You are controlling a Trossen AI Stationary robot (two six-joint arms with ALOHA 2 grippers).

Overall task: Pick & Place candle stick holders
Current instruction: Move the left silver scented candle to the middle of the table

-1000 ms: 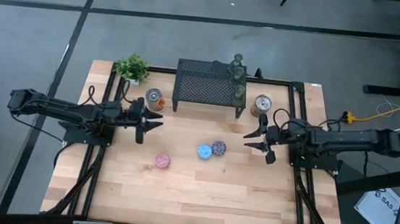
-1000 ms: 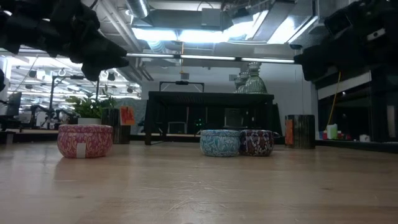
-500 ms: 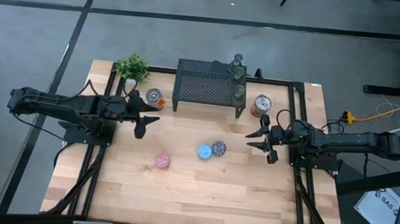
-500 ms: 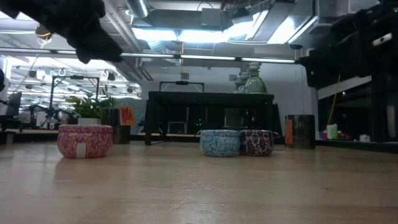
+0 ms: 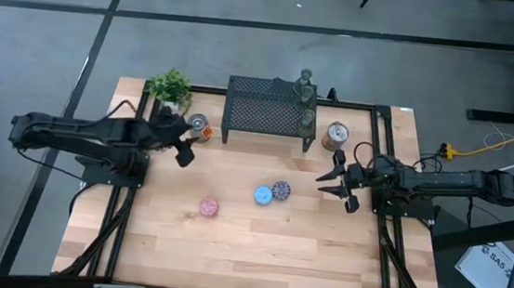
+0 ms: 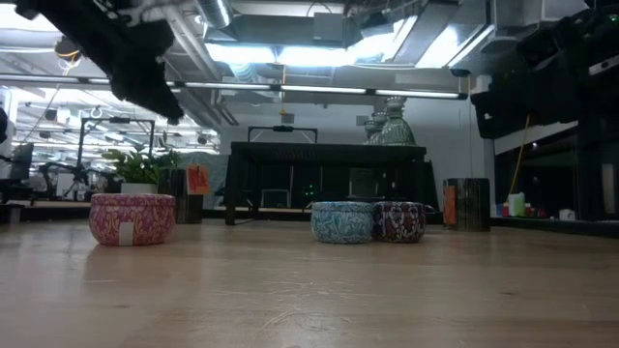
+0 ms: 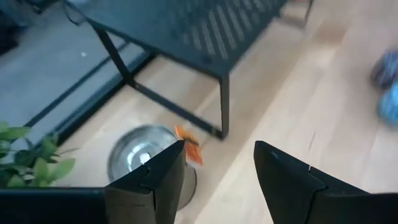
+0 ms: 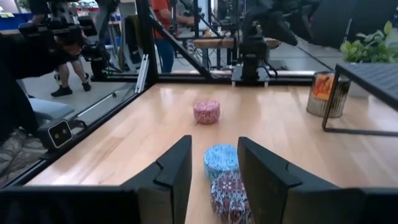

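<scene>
Nearest the front edge of the table [image 5: 229,253] we find the pink holder [image 5: 209,206], a round patterned cup standing alone, well apart from both arms. A little farther in, near the middle, the blue holder [image 5: 263,195] and the purple holder [image 5: 281,190] sit touching, both patterned. Our right gripper [image 5: 332,180] hangs just beside them toward the right edge, fingers apart and empty. Farther back, our left gripper [image 5: 185,144] hovers with fingers spread, holding nothing, right beside a silver-and-orange holder [image 7: 146,159] near the back left. Its twin [image 5: 336,133] stands near the back right. Between them is the black mesh stand [image 5: 269,112], with greenish glass holders [image 5: 308,94] on its right end, and a small plant [image 5: 170,87] at the back left corner.
</scene>
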